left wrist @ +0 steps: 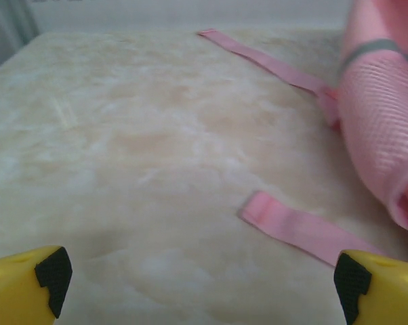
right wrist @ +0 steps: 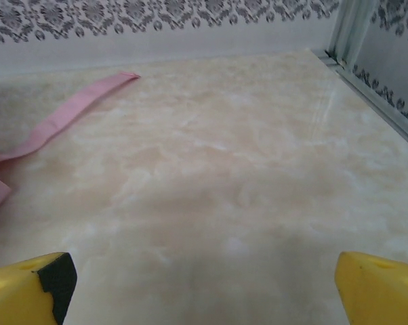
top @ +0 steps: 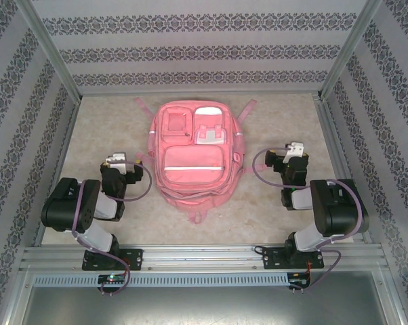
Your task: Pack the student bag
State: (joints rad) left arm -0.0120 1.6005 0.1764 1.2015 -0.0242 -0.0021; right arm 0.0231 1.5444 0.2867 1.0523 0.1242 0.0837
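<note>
The pink student bag (top: 192, 152) lies flat in the middle of the table, front pockets up, straps spread at its far corners. My left gripper (top: 116, 161) sits to its left, open and empty. In the left wrist view the left gripper (left wrist: 200, 284) hovers over bare table, with the bag's mesh side (left wrist: 383, 128) at the right and a pink strap end (left wrist: 295, 227) lying just ahead. My right gripper (top: 295, 149) hovers to the bag's right, also open and empty. Seen from the right wrist, the right gripper (right wrist: 204, 281) faces bare table and a long pink strap (right wrist: 68, 112).
The marble-patterned tabletop (top: 102, 122) is walled by patterned panels on three sides, with metal frame posts (top: 346, 47) at the far corners. A metal rail (right wrist: 380, 101) runs along the table's right edge.
</note>
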